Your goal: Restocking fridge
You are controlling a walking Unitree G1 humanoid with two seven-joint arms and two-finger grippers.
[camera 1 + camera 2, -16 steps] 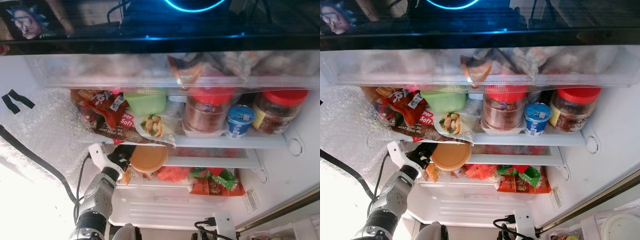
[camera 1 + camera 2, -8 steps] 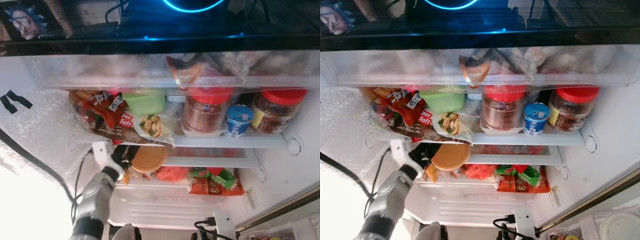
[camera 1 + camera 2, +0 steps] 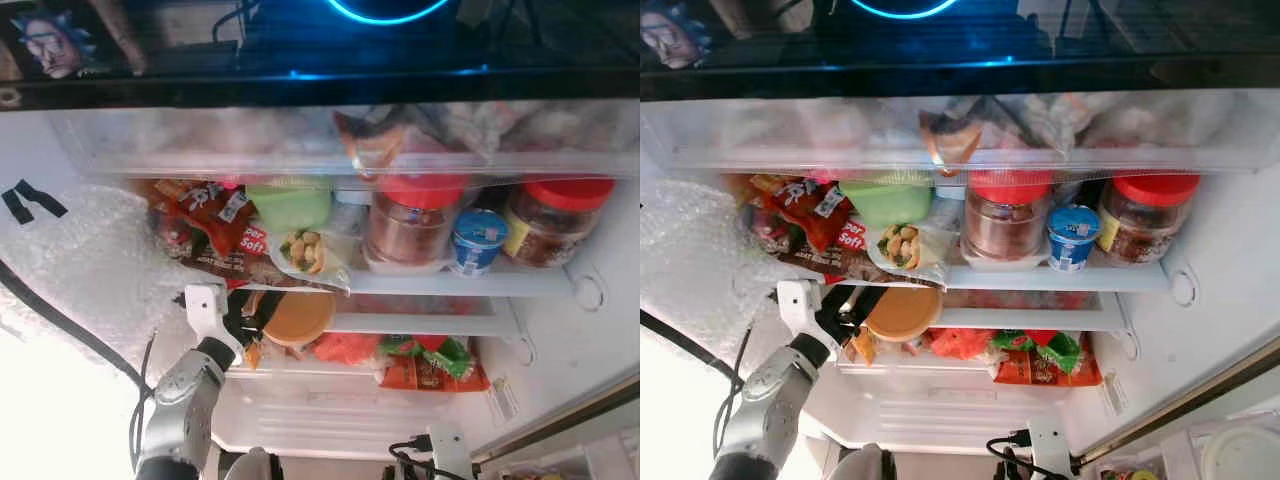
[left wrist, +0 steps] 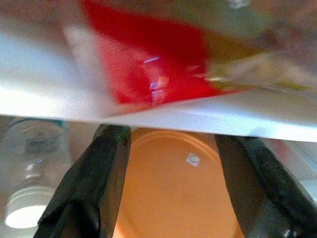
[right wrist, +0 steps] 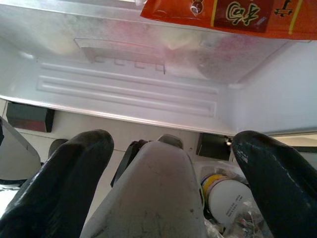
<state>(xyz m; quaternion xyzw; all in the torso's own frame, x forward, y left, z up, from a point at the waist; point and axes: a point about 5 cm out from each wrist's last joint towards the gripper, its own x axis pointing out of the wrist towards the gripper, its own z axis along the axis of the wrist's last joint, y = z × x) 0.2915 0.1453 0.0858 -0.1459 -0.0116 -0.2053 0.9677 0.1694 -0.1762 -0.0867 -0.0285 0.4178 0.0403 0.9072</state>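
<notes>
While the head views take in the whole open fridge, the left wrist view sits close under a white shelf edge (image 4: 163,116) and shows the round orange plastic lid (image 4: 173,188) of a container between the two black fingers (image 4: 96,183) of the left end effector (image 3: 247,318). Those fingers stand apart on either side of the lid, and whether they press on it cannot be told. From the head, the same lid (image 3: 298,316) lies at centre-left of the frame, tucked under the upper white shelf (image 3: 450,284) with its body hidden behind the shelf lip. Only the wrist view picks out a clear plastic bottle with a white cap (image 4: 25,198) beside the lid, blurred.

On the upper shelf stand a green plastic tub (image 3: 288,205), a packet of soft wraps, red snack packets (image 3: 205,215), two red-lidded glass jars (image 3: 410,225), and a blue-topped yoghurt cup (image 3: 476,240). Above them a frosted clear drawer (image 3: 300,135) blurs its contents. Red and green packets (image 3: 430,365) lie on the lower shelf.

The right end effector (image 5: 168,188) hangs low, its fingers wide apart and empty, framing a grey rounded part of the robot (image 5: 158,193); beyond it are the ribbed white fridge floor (image 5: 129,89) and a red packet edge (image 5: 223,15), cut off at the top.
</notes>
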